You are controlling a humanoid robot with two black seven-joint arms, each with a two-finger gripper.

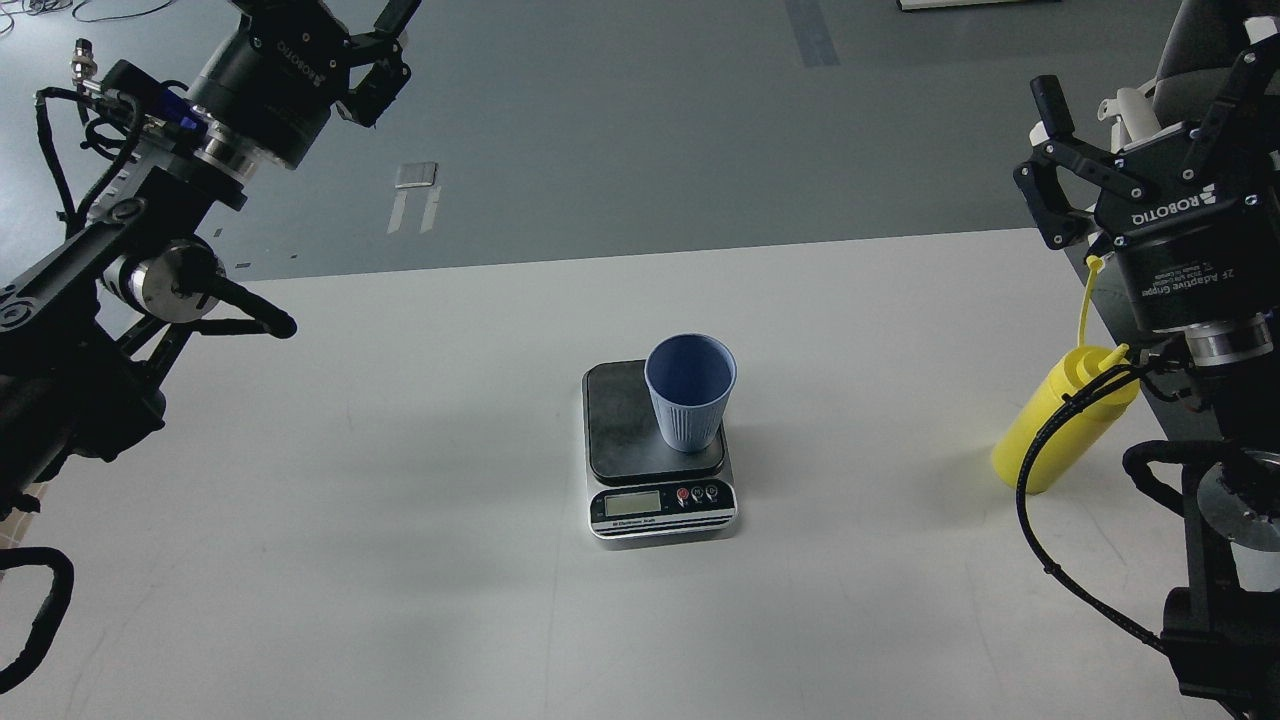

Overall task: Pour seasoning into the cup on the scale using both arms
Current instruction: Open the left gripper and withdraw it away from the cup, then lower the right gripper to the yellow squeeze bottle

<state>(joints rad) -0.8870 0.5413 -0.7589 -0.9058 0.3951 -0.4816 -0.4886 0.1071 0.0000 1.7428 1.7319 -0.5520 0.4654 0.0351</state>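
The pale blue ribbed cup (690,392) stands upright on the right side of the scale's dark plate (620,425), mid-table. The scale's silver front (662,503) faces me. The yellow seasoning bottle (1055,425) stands leaning at the table's right, its cap strap (1085,300) sticking up and a black cable crossing it. My left gripper (372,25) is high at the top left, far from the cup, empty. One finger (398,15) is splayed wide and the other is cut off by the frame. My right gripper (1150,80) is wide open and empty, above the bottle.
The white table's far edge (700,252) runs across the view, with grey floor beyond it. A grey seat back (1205,45) stands behind my right gripper. My right arm's joints and cables (1225,500) crowd the table's right edge beside the bottle.
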